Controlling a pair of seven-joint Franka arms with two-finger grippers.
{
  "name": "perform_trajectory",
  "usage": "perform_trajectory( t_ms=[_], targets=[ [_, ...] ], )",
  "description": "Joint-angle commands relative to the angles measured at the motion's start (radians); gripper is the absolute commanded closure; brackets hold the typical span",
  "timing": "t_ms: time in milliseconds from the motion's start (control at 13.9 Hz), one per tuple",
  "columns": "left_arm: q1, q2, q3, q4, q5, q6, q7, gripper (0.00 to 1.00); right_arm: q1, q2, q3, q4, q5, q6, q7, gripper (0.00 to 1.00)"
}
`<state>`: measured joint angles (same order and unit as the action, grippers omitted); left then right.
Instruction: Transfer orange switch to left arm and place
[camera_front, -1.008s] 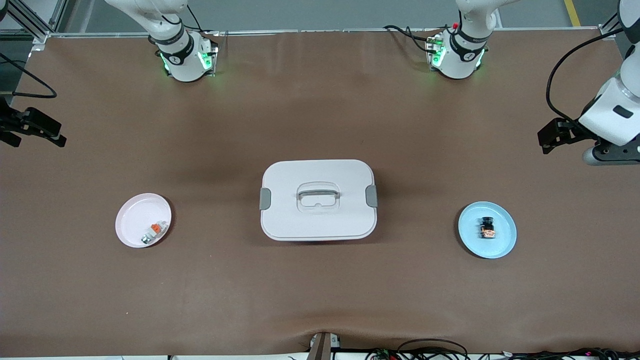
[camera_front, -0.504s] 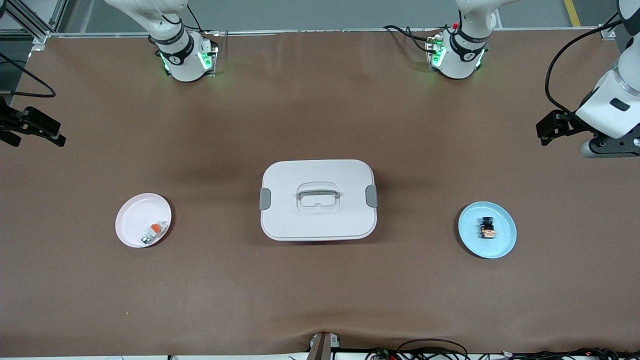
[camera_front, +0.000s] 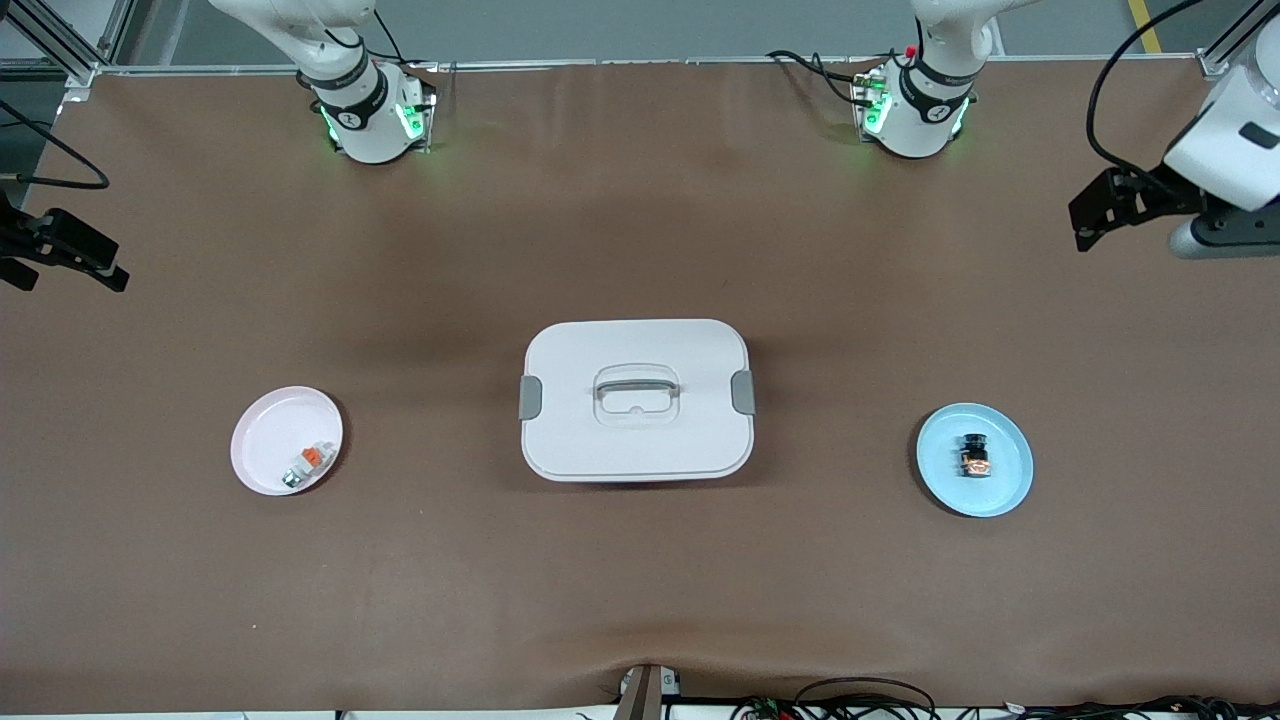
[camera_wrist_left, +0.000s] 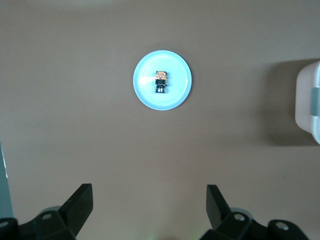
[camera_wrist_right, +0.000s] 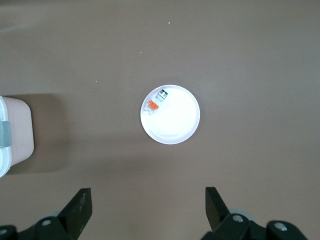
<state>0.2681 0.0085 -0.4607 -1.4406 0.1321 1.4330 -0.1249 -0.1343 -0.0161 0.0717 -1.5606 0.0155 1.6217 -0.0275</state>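
At the middle of the front view, the box (camera_front: 636, 400) sits on the brown counter (camera_front: 640, 590) with its lid on and its grey handle on top. Toward the lower right of that frame, at the left arm's end of the counter, lies a blue plate (camera_front: 1005, 485), and a tiny black and copper-coloured part rests in the middle of it. Toward the lower left of the frame, at the right arm's end, lies a pale pink plate (camera_front: 265, 440) with the orange switch, a small whitish part with an orange cap (camera_front: 308, 462), near its edge. The left end effector (camera_front: 1098, 215) is at the upper right edge of the frame, up in the air over bare counter, well apart from the blue plate. Its fingers stand wide apart and hold nothing, as the left wrist view shows. The right end effector (camera_front: 75, 262) is at the left edge of the frame, over the counter's edge. Its fingers are wide apart too, and empty.
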Motion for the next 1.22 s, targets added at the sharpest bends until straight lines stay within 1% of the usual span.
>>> perform_trajectory(
  t_ms=[0, 72, 144, 360, 576, 720, 936, 1152],
  targets=[
    [-0.220, -0.071, 0.230, -0.089, -0.038, 0.007, 0.004, 0.00, -0.007, -0.008, -0.009, -0.001, 0.006, -0.003, 0.014, 0.00],
    [-0.283, -0.076, 0.302, -0.098, -0.055, 0.015, 0.004, 0.00, -0.004, -0.008, -0.010, -0.001, 0.006, -0.005, 0.017, 0.00],
    [-0.318, -0.082, 0.339, -0.122, -0.060, 0.039, 0.004, 0.00, -0.004, -0.008, -0.010, -0.001, 0.004, -0.020, 0.015, 0.00],
    [-0.329, -0.125, 0.346, -0.216, -0.066, 0.151, 0.004, 0.00, -0.010, -0.011, -0.013, 0.005, 0.007, -0.026, 0.023, 0.00],
    [-0.331, -0.134, 0.352, -0.222, -0.117, 0.158, 0.004, 0.00, -0.013, -0.013, -0.012, 0.036, -0.008, -0.069, 0.026, 0.00],
    [-0.334, -0.139, 0.353, -0.221, -0.121, 0.152, 0.005, 0.00, -0.021, -0.013, -0.013, 0.042, -0.006, -0.078, 0.027, 0.00],
    [-0.336, -0.137, 0.413, -0.208, -0.141, 0.126, 0.103, 0.00, -0.051, -0.011, -0.012, 0.040, -0.002, -0.108, 0.027, 0.00],
    [-0.336, -0.131, 0.413, -0.189, -0.144, 0.124, 0.090, 0.00, -0.056, -0.013, -0.012, 0.039, -0.002, -0.111, 0.027, 0.00]
  ],
)
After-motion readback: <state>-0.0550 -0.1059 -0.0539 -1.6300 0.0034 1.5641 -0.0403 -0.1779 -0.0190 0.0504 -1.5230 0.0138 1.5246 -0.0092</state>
